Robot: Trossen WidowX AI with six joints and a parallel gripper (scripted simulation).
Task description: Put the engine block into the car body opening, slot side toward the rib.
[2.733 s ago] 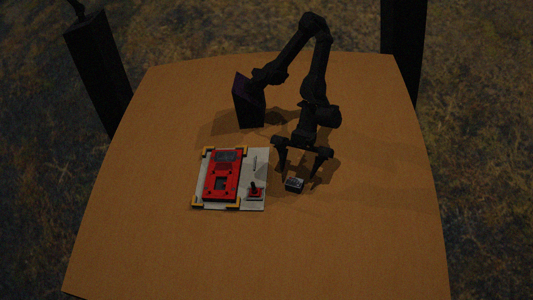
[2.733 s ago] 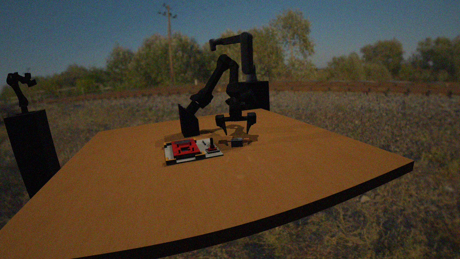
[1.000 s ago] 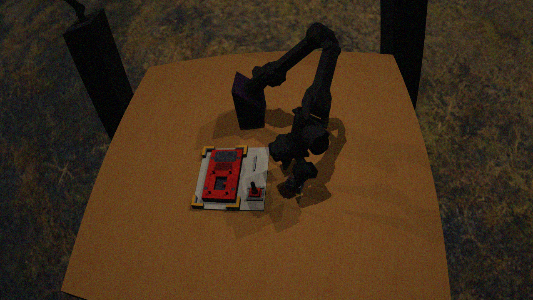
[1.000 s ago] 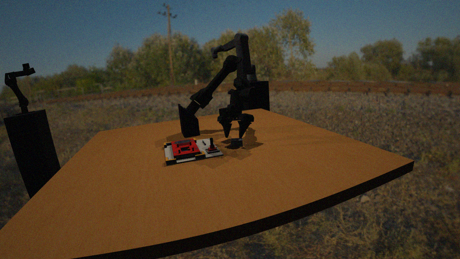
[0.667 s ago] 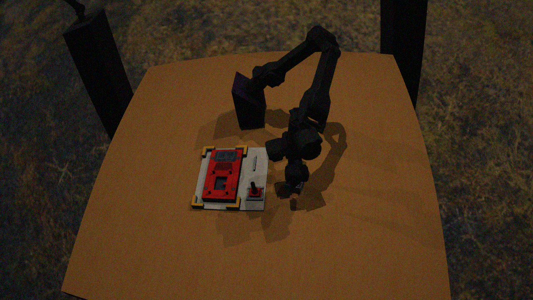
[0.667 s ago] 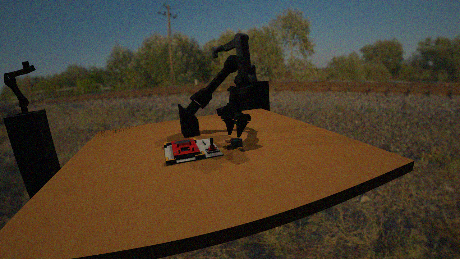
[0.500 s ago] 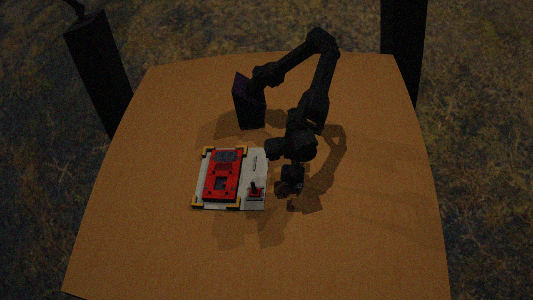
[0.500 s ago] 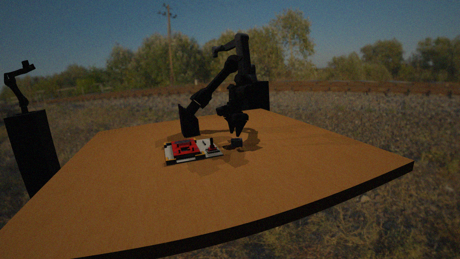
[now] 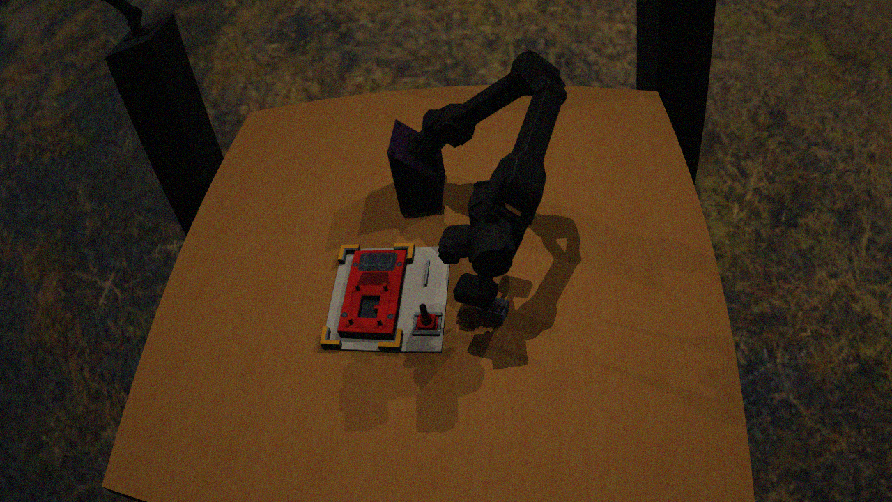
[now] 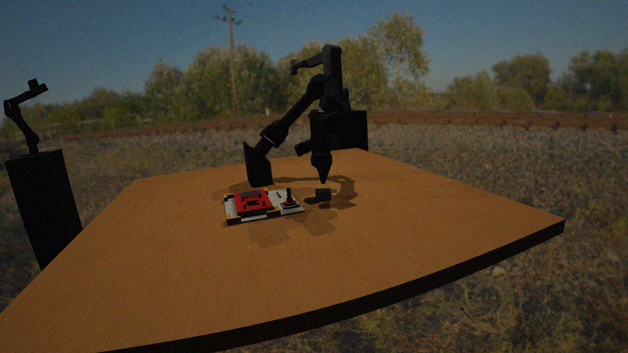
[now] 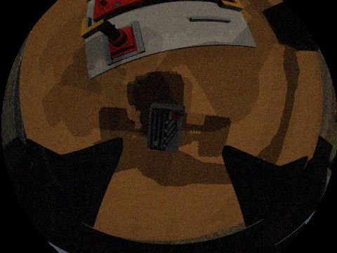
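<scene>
The grey engine block [image 9: 498, 310] [image 10: 323, 193] [image 11: 165, 127] lies on the table right of the white board. Its grooved top with a small red mark faces up in the wrist view. My gripper [image 10: 323, 182] [image 11: 175, 147] is open and empty above the block, with one finger on each side of it in the wrist view. The red car body [image 9: 372, 289] [image 10: 241, 207] [image 11: 105, 11] lies on the board between yellow corner pieces. Its dark opening [image 9: 368, 306] is empty, with a small red rib at its right side. In the top view the arm hides part of the block.
The white board [image 9: 408, 299] [image 11: 168, 31] also carries a black knob on a red base [image 9: 426, 321] [image 10: 288, 200] [image 11: 121, 42], between car body and block, and a thin grey bar [image 9: 426, 273] [image 11: 210, 20]. The arm's dark pedestal [image 9: 421, 190] [image 10: 259, 172] stands behind the board.
</scene>
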